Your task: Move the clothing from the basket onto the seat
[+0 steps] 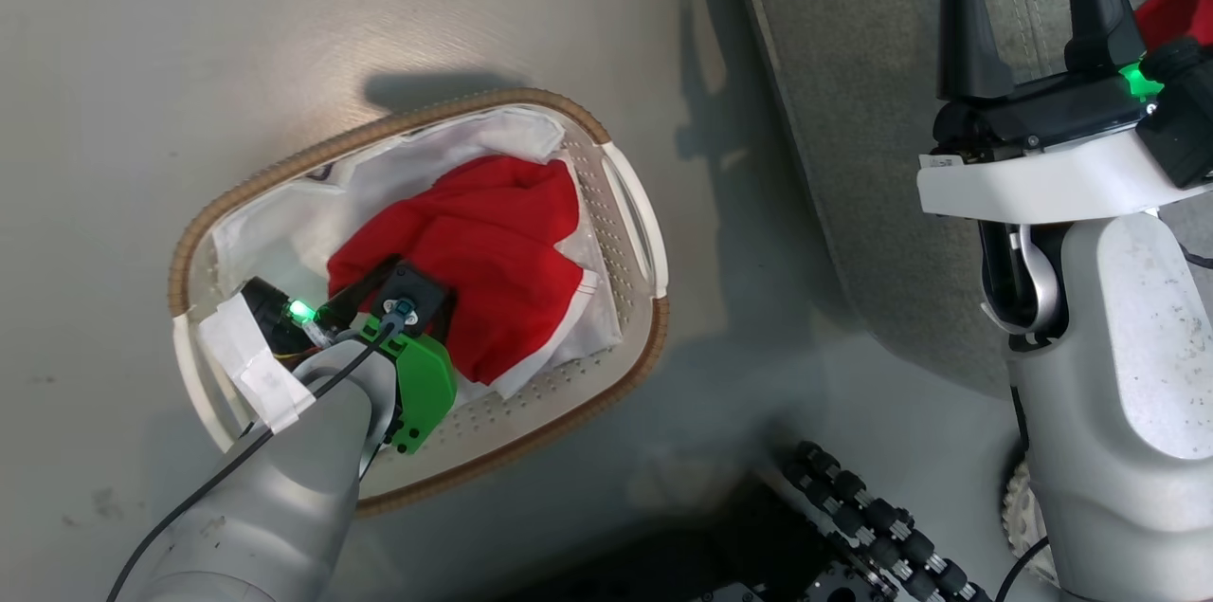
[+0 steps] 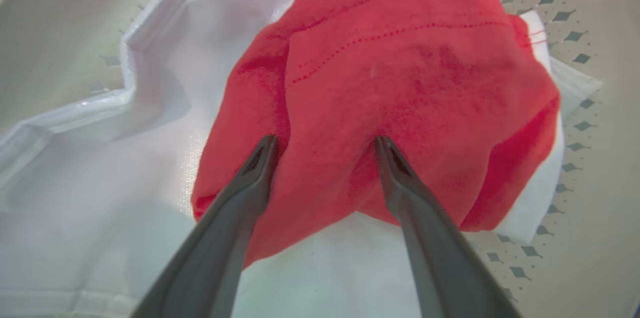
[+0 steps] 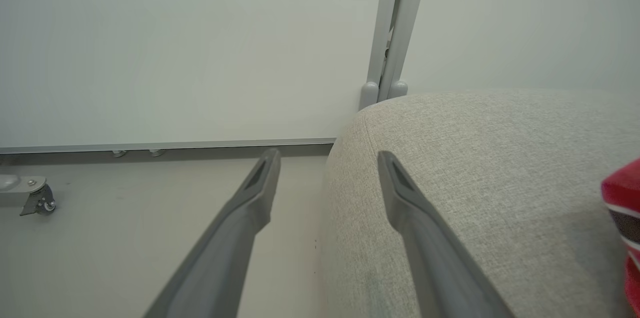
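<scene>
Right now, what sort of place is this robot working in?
Probably a mock living room in a test lab, not a real home: a grey fabric sofa and a laundry basket holding red clothing stand on bare floor, beside a plain white partition with a castor.

bright, even light; the basket (image 1: 178,265) casts soft shadows; slight blur.

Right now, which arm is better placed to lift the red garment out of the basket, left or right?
Left. The left pincer is open inside the basket, fingertips pressing the red garment. The right pincer, also open, hangs by the sofa edge, away from the basket.
</scene>
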Motion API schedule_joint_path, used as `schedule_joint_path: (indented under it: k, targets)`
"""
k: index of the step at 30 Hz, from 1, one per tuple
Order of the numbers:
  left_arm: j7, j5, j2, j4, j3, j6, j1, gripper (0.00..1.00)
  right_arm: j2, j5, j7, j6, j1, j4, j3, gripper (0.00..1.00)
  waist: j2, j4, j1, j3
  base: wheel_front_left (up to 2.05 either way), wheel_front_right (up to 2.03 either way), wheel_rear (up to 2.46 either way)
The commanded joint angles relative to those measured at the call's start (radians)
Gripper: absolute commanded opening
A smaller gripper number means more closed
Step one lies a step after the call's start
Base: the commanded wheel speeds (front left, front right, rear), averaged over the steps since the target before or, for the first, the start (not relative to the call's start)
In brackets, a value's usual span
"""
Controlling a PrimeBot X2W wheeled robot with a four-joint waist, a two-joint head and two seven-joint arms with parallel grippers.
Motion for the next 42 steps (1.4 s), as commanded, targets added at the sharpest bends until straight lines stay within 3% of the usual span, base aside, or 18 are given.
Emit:
schedule_joint_path:
  k: [1, 3, 4, 5, 9, 16, 32, 42]
  targets:
    - [0.001, 0.003, 0.009, 0.007, -0.004, 0.004, -0.018, 1.0, 0.0, 0.0, -0.002, -0.001, 0.003, -0.003, -0.002, 1.0, 0.005, -0.035, -0.0002, 0.035, 0.0, 0.0, 0.0]
    - [0.001, -0.009, 0.006, 0.015, -0.001, 0.003, -0.02, 1.0, 0.001, -0.002, -0.002, -0.001, 0.004, -0.003, -0.002, 1.0, 0.005, -0.034, -0.0002, 0.035, 0.0, 0.0, 0.0]
    - [0.001, -0.023, 0.001, 0.018, 0.007, 0.0, -0.022, 0.95, 0.002, -0.002, -0.002, -0.001, 0.002, -0.002, -0.003, 1.0, 0.005, -0.032, -0.0002, 0.034, 0.0, 0.0, 0.0]
    - [0.001, -0.028, -0.001, 0.019, 0.008, -0.002, -0.023, 0.02, 0.002, -0.007, -0.002, -0.001, 0.001, -0.002, -0.002, 1.0, 0.005, -0.03, -0.0002, 0.033, 0.0, 0.0, 0.0]
    - [0.0, -0.071, -0.02, -0.018, 0.019, -0.008, -0.007, 0.0, 0.002, 0.008, -0.002, -0.001, 0.0, 0.012, -0.007, 1.0, 0.005, -0.008, -0.0002, 0.003, 0.0, 0.0, 0.0]
    - [0.0, -0.179, -0.031, -0.237, 0.103, -0.008, 0.1, 0.0, 0.001, 0.027, -0.002, -0.001, 0.026, 0.06, 0.0, 1.0, 0.005, 0.049, -0.0002, -0.12, 0.0, 0.0, 0.0]
    - [-0.001, -0.226, -0.036, -0.672, 0.169, 0.003, 0.401, 0.0, -0.015, 0.03, -0.002, -0.001, 0.19, 0.2, 0.005, 1.0, 0.005, 0.223, -0.0002, -0.502, 0.0, 0.0, 0.0]
    - [-0.001, -0.222, -0.036, -0.914, 0.213, 0.0, 0.482, 0.0, -0.013, 0.013, -0.002, -0.001, 0.313, 0.263, 0.008, 1.0, 0.005, 0.279, -0.0002, -0.675, 0.0, 0.0, 0.0]
